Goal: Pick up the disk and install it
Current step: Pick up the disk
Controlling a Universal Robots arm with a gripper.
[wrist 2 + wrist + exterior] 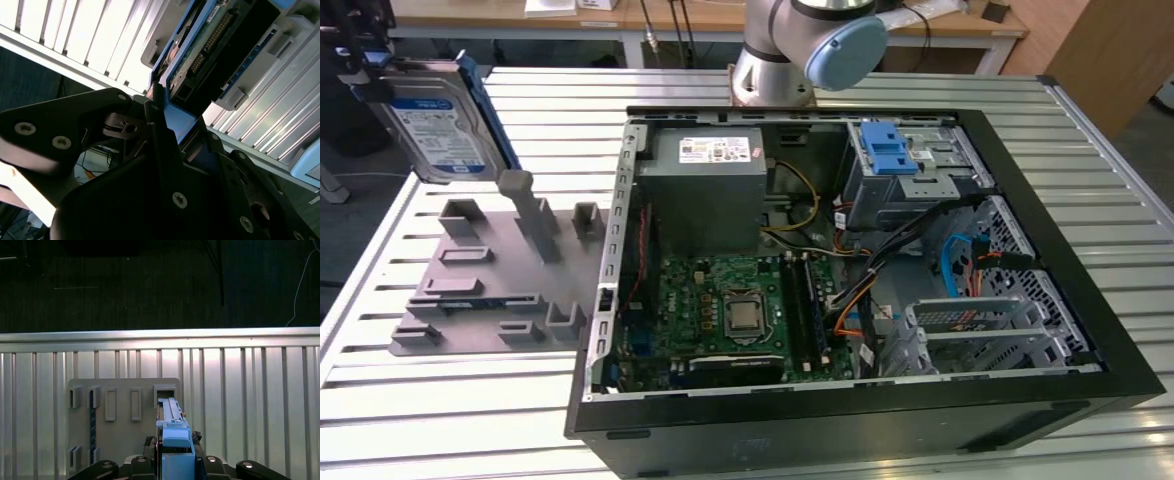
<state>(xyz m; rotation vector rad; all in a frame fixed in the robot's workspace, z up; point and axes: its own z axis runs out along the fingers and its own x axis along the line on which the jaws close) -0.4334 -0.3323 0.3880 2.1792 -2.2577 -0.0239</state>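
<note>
The disk (434,125), a silver hard drive with a blue-and-white label and blue side rails, hangs upright in the air at the exterior view's far left, above the grey holder plate (480,285). My gripper (364,68) is shut on its upper end. In the second wrist view the black fingers (159,131) clamp the blue rail, with the disk's (220,45) circuit side beyond them. In the first wrist view the disk (172,425) shows edge-on above the holder plate (125,425). The drive cage with its blue latch (887,150) sits at the far right corner of the open computer case (854,420).
The open case lies flat on the slatted metal table (480,420), showing the green motherboard (720,310), the grey power supply (707,170) and loose cables (961,260). The arm's base (787,60) stands behind the case. The holder plate has several upright posts (540,220).
</note>
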